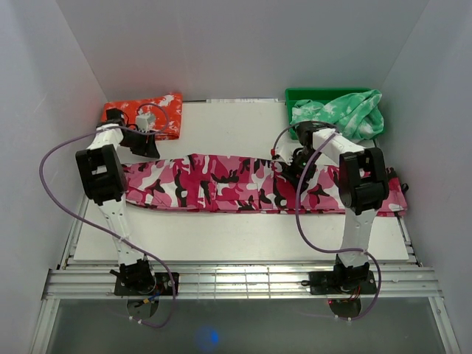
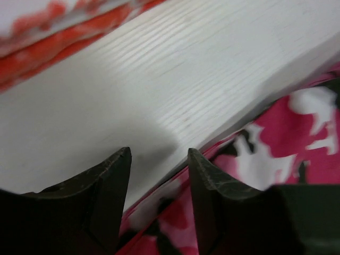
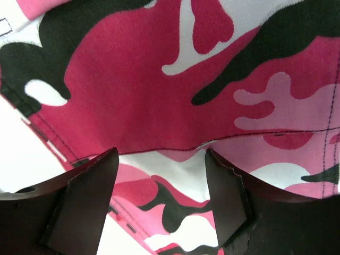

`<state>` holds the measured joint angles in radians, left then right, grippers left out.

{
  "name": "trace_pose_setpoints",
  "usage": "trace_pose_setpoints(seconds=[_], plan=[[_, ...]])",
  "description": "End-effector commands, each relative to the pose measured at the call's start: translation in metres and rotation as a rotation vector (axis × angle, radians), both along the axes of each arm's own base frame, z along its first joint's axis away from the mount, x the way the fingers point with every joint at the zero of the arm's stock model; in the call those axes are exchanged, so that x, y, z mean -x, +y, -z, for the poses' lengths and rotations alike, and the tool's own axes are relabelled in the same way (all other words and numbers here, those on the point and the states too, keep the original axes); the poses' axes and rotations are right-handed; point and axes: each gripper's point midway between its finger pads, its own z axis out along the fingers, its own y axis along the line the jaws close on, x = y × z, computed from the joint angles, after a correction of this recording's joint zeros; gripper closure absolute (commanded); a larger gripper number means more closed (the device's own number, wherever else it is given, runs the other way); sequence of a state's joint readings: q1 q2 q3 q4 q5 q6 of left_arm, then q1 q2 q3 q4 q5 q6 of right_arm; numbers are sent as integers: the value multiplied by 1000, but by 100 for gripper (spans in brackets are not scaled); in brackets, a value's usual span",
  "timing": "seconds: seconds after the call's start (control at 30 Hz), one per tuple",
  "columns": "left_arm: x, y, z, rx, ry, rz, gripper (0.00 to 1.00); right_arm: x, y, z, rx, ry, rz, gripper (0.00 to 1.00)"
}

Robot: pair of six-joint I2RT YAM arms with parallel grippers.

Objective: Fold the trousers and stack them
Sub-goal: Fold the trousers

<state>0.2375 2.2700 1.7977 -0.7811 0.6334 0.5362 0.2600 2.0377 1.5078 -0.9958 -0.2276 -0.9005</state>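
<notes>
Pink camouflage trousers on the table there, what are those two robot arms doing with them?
Two robot arms are working on folding the trousers, which lie stretched out in a long strip across the white table. The left gripper hovers open at the strip's far edge near its left end, the right gripper open just above the cloth toward the right end. Neither holds anything at this moment.

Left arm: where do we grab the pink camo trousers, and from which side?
Probably the far edge near their left end. The trousers lie flat in one long strip, with no raised fold to pinch. The open left gripper straddles that edge, with bare table beyond. Come in low from the table side and slide one finger under the edge.
</notes>
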Motion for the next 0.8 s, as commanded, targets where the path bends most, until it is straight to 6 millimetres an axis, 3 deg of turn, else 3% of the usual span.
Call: trace_pose_setpoints(seconds=[0.0, 0.07, 0.1, 0.17, 0.23, 0.33, 0.43, 0.5, 0.53, 0.57, 0.63, 0.67, 0.7, 0.73, 0.77], plan=[[34, 6, 1, -21, 94, 21, 47, 26, -14, 24, 47, 70, -26, 28], [52, 11, -1, -38, 90, 48, 53, 32, -18, 30, 65, 78, -34, 29], [73, 11, 9, -28, 136, 50, 56, 40, -21, 32, 68, 91, -36, 29], [90, 26, 4, -46, 136, 30, 62, 47, -22, 34, 70, 96, -47, 29], [110, 44, 6, -73, 155, 0, 77, 61, -25, 37, 76, 117, -67, 30], [115, 68, 1, -105, 147, -47, 98, 70, -27, 36, 77, 113, -87, 30], [107, 82, -16, -163, 103, -64, 100, 66, -21, 28, 59, 93, -96, 30], [97, 85, -34, -177, 53, -72, 100, 41, -6, 7, 4, 19, -77, 29], [91, 85, -44, -171, 33, -86, 76, 30, 0, -3, -21, -13, -66, 26], [75, 84, -65, -163, -29, -84, 57, 5, 16, -26, -86, -90, -57, 25], [60, 66, -91, -164, -85, -54, 34, -31, 34, -61, -168, -240, -23, 21], [51, 59, -107, -177, -132, -35, 3, -48, 46, -84, -229, -321, -19, 18], [43, 41, -121, -204, -182, 6, 2, -60, 53, -108, -273, -406, 4, 13], [36, 33, -133, -220, -221, 9, 2, -85, 62, -131, -332, -539, 3, 11], [24, 29, -148, -218, -292, -10, 2, -92, 70, -148, -382, -603, -6, 9]])
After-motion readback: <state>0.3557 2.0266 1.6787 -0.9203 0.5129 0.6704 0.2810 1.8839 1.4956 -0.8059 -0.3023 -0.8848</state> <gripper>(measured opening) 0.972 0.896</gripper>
